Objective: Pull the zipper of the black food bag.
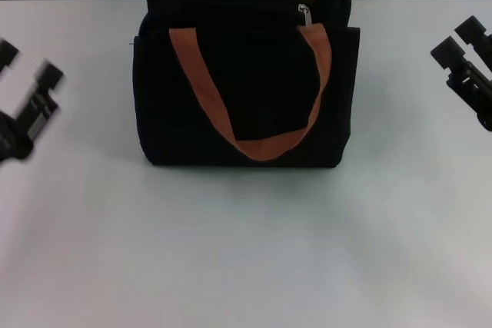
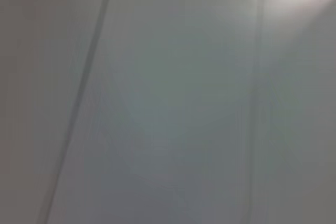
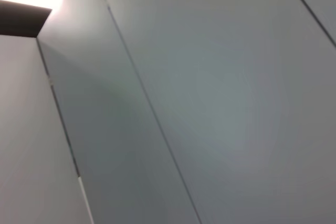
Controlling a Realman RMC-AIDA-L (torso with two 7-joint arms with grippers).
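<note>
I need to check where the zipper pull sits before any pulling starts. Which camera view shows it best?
The head view. The zipper shows as a small silver tab at the top of the black food bag, toward its right end. Both wrist views show only pale wall panels, with no bag or zipper in them.

Matt cloth black food bag (image 1: 244,90), metal zipper (image 1: 305,14)

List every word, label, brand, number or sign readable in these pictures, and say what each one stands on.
None: no readable text shows in any view.
Large boxy black fabric food bag with rust-orange webbing strap handles: no logo or label visible.
Small silver metal zipper pull tab: too small to show any marking.
Left gripper and right gripper: no markings legible.
Both wrist views show only plain grey panels.
</note>
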